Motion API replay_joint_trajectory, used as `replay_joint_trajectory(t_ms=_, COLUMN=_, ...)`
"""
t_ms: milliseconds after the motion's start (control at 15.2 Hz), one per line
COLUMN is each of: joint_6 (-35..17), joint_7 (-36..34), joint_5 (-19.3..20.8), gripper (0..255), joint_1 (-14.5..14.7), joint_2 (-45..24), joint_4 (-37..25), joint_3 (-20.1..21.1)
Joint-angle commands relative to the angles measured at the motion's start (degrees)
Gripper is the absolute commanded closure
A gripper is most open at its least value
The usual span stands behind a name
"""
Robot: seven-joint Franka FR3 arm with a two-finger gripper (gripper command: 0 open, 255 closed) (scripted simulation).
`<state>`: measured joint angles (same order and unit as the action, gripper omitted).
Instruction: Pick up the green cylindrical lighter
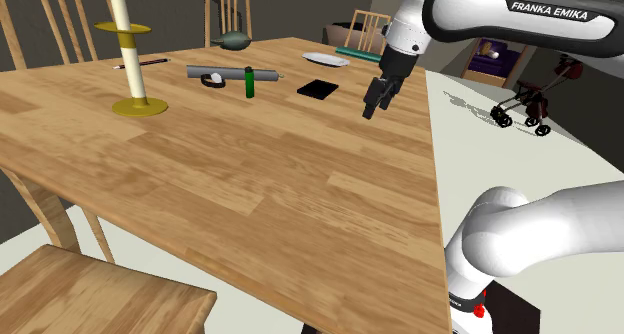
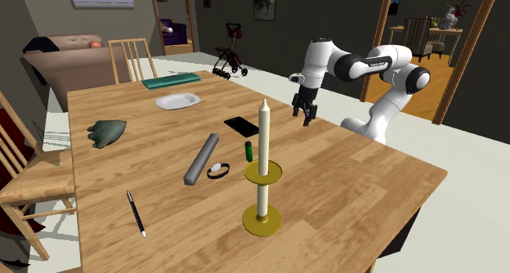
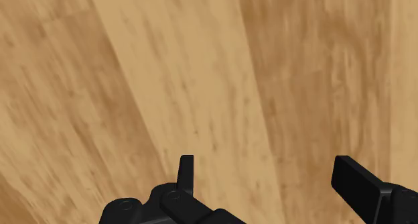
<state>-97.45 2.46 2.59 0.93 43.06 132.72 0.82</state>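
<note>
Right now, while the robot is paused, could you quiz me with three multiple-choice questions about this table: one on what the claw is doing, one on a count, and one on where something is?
1. The gripper is:
A. open and empty
B. shut on nothing
C. clasping something

2. The table holds:
A. three candles
B. one candle
C. two candles

3. The lighter stands:
A. under the gripper
B. on the candle's base
C. by the grey tube

Answers:
1. A: in the wrist view the fingers stand apart, with bare wood between them.
2. B: a single white candle rises from a gold holder.
3. C: the lighter stands upright next to the tube, away from the gripper.
</note>
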Motion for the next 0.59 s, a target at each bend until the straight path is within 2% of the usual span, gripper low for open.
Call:
replay_joint_trajectory(t_ms=0, joint_6=0.0, joint_7=0.0, joint_5=0.0, gripper=0, joint_1=0.0, joint_2=0.0, joint_4=0.0, joint_3=0.0)
replay_joint_trajectory(t_ms=528, joint_6=-18.27, joint_7=-2.16, joint_5=-2.1, gripper=0, joint_1=2.12, joint_2=-7.92, joint_4=-1.16, joint_3=2.83)
